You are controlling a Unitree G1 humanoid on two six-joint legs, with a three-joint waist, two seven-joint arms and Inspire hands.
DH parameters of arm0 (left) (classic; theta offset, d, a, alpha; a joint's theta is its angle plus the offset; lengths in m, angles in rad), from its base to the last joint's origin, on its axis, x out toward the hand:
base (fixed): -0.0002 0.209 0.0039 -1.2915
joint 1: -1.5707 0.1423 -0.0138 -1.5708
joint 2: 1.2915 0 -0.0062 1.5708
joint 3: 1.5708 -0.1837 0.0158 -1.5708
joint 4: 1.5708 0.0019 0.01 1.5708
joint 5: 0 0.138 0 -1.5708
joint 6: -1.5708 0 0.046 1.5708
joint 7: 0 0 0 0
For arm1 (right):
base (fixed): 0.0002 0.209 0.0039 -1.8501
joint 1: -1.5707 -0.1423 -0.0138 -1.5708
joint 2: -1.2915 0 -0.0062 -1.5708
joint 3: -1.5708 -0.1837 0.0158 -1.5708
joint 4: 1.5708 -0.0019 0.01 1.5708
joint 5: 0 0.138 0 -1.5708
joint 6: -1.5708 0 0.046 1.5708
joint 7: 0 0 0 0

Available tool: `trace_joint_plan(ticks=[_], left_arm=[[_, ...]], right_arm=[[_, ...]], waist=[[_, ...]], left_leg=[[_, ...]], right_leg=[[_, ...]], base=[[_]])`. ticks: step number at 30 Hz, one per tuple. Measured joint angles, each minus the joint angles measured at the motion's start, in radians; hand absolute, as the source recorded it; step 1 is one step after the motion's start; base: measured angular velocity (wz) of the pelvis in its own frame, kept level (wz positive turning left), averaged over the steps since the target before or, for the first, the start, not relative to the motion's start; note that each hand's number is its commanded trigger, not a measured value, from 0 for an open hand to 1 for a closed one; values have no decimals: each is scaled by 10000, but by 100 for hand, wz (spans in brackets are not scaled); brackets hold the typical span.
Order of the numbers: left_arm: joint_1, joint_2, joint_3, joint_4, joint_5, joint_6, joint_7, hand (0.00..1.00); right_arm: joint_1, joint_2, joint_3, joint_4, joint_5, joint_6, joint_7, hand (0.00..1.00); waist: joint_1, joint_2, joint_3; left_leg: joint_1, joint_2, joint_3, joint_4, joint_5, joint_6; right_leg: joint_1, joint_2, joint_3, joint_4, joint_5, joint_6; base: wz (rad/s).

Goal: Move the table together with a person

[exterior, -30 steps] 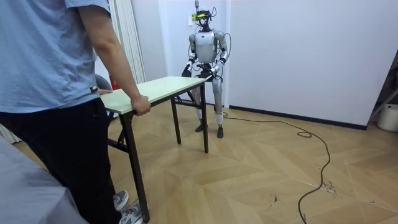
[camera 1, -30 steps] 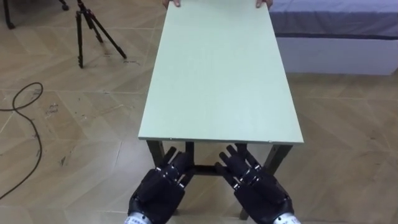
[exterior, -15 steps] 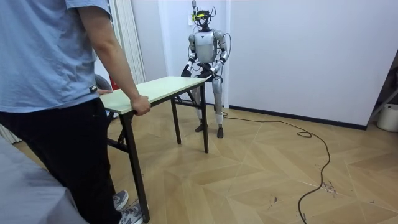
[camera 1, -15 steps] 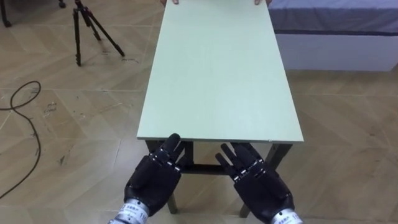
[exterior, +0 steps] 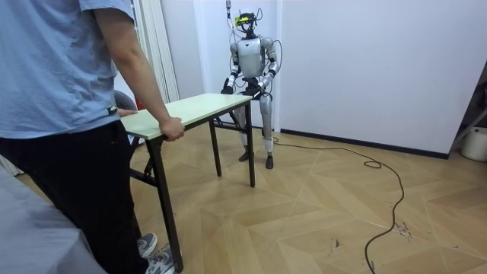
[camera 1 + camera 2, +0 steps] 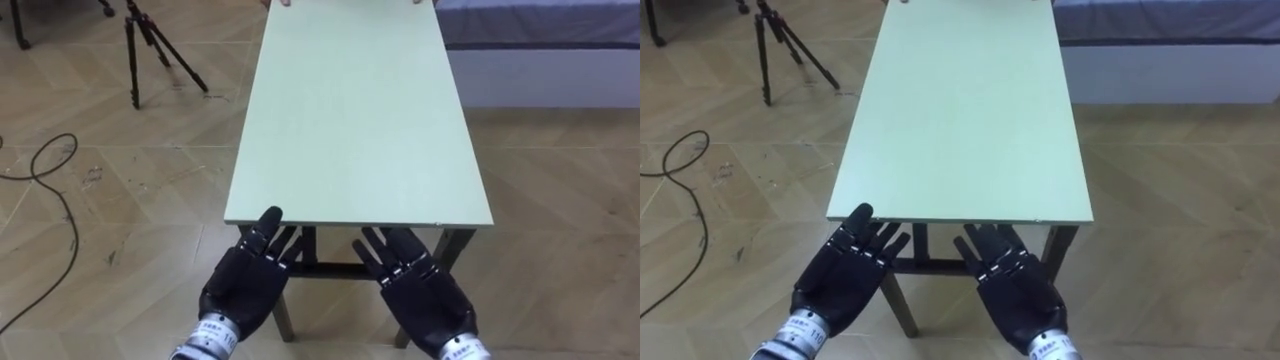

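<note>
The table (image 6: 355, 110) has a pale green top and dark legs and stretches away from me. Both my hands are open with straight fingers at its near short edge. My left hand (image 6: 245, 282) reaches up to the edge, one fingertip overlapping it. My right hand (image 6: 425, 295) sits just below the edge, in front of the leg frame. At the far edge, a person's fingertips (image 6: 281, 3) rest on the top. In the room view the person's hand (image 5: 172, 129) grips the table's near end, and I stand upright at its far end (image 5: 228, 99).
A black tripod (image 6: 150, 50) stands on the wood floor to the far left, with a dark cable (image 6: 55, 170) looping beside it. A bed (image 6: 540, 45) lies at the far right, close to the table's corner. White walls stand behind me in the room view.
My left hand has risen and its fingertips now reach the table's near edge. My right hand has hardly moved. The person keeps hold of the far end.
</note>
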Motion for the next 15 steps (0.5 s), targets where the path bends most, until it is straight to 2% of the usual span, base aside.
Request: trace_joint_plan(ticks=[5, 15], left_arm=[[-73, -110, 96, 0, -10, 119, 290, 0], [-161, -176, 96, 1, 26, 160, 654, 0]], right_arm=[[-61, 140, -83, -12, 223, 39, -326, 0], [-359, 280, -135, -11, 325, -145, -1125, 0]], waist=[[68, 43, -18], [154, 113, 2]], left_leg=[[60, 0, 24, 1, 4, 4], [213, 3, 69, -27, 3, 4]], right_leg=[[31, 0, 23, -1, 5, -6], [108, 1, 48, -15, 5, -6]], base=[[-1], [-1]])
